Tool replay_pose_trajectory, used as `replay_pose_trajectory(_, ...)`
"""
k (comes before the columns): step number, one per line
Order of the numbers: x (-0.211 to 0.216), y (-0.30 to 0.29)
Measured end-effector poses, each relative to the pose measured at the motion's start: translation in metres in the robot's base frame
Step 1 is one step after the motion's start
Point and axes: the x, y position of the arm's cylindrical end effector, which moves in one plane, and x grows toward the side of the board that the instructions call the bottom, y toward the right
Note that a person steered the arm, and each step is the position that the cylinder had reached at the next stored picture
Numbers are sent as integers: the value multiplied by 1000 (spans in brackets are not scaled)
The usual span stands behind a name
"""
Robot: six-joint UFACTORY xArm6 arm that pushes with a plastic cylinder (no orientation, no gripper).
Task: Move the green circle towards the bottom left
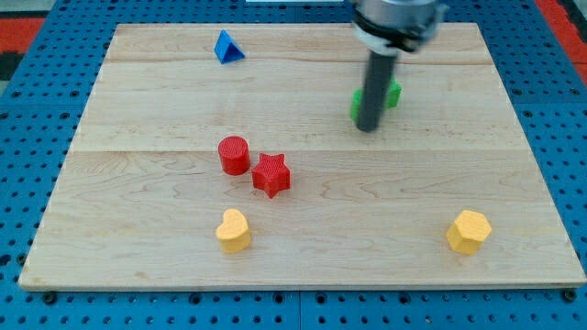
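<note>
A: Where is my tip (pixel 368 129) right now?

B: Low on the bench (pixel 303 257), in the upper right part of the board; it stands directly in front of the green block (pixel 394 93), so only slivers of green show on either side of the rod; I cannot tell its shape from here, nor whether the tip touches it or sits just beside it.

A: And the claw, spread or pressed together?

B: There is no claw; the arm ends in a plain rod, so nothing opens, closes or pinches.

A: How should the green piece handle?

B: I judge it light, stiff and fairly slick on the smooth wood; it should slide at a nudge and may roll off the rod if struck off centre; there is nothing to hold, so push from its upper right side, through its middle.

A: What lies beyond?

B: A red cylinder (pixel 234 155) and red star (pixel 271 173), touching, sit toward the bottom left and could block the path; below them a yellow heart (pixel 233 230); a yellow block (pixel 469 231) at lower right; a blue triangle (pixel 227 47) at the top left.
</note>
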Motion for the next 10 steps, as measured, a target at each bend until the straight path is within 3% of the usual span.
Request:
replay_pose_trajectory(1, 25, 5)
replay_pose_trajectory(2, 17, 12)
replay_pose_trajectory(5, -79, 46)
replay_pose_trajectory(6, -113, 34)
replay_pose_trajectory(7, -129, -49)
replay_pose_trajectory(8, -120, -39)
replay_pose_trajectory(9, -133, 23)
replay_pose_trajectory(10, -107, 25)
